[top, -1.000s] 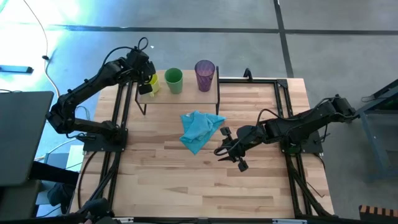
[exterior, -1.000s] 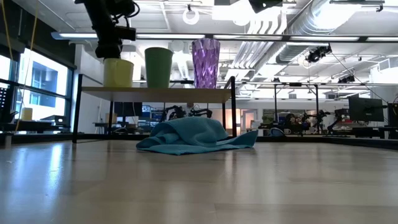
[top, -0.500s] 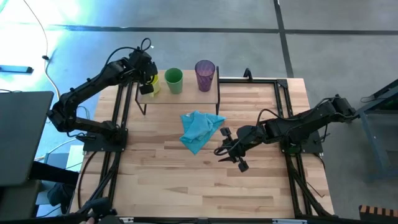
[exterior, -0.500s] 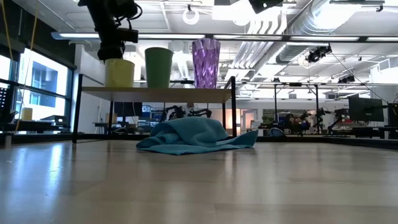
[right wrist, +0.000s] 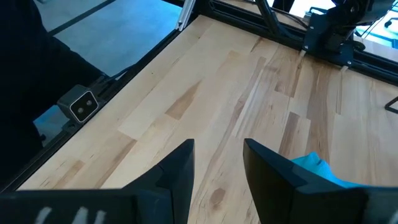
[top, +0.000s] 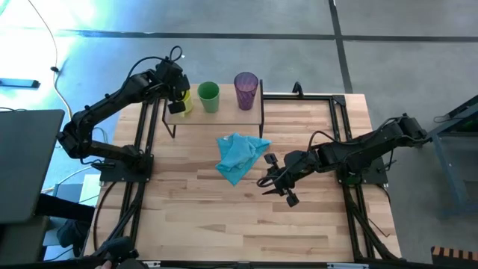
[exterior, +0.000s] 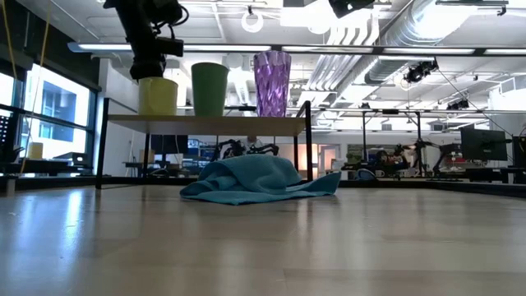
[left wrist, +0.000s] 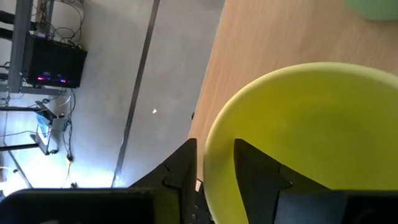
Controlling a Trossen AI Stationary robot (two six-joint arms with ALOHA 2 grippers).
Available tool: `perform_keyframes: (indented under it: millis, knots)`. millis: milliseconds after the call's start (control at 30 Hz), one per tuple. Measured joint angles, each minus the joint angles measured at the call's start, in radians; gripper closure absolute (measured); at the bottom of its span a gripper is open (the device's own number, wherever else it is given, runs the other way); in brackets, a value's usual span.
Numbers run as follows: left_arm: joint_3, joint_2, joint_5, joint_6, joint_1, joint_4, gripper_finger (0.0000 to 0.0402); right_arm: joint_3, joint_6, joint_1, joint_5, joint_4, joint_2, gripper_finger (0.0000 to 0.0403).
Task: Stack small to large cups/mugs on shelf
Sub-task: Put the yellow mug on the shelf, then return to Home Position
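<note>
Barely shifted since a second ago, left gripper (left wrist: 214,171) straddles the yellow mug (top: 184,100) rim, fingers parted – mug on the shelf (top: 254,116) (beside the green cup (top: 208,97)); right gripper (top: 275,179) waits apart.

No legible text, labels, brand marks or nos. in any view. Mugs, shelf, cloth, arms: all unmarked as far as can be seen. Screens in the room behind the table in the low view are too small and blurred to read; they may carry text, but can't tell.
</note>
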Motion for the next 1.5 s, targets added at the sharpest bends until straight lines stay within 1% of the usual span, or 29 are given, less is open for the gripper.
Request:
perform_keyframes:
  millis: [367,533,833,1100,1233,1400,1500]
  knots:
    - [0.000,-0.008,-0.018,-0.004,0.000,0.014,0.0307,0.000,0.000,0.000,-0.001,0.000,0.000,0.0275]
    - [0.001,-0.034,0.007,-0.007,0.000,0.031,0.0307,0.000,-0.001,0.000,-0.001,0.000,0.000,0.0275]
    - [0.002,-0.066,0.009,-0.006,0.000,0.033,0.0307,0.000,-0.001,0.000,-0.001,0.000,0.001,0.0275]
    - [0.002,-0.137,0.019,-0.008,0.000,0.037,0.0307,0.000,-0.003,0.000,-0.001,0.000,0.001,0.0275]
    - [0.033,-0.180,0.097,-0.047,0.000,0.036,0.0307,0.000,-0.017,-0.001,-0.001,0.000,0.001,0.0275]
    - [0.124,-0.224,0.240,-0.113,0.000,0.037,0.0307,0.000,-0.016,-0.007,-0.001,0.000,0.001,0.0275]
    - [0.187,-0.245,0.344,-0.160,0.000,0.038,0.0307,0.000,-0.016,-0.008,-0.001,0.000,0.001,0.0275]
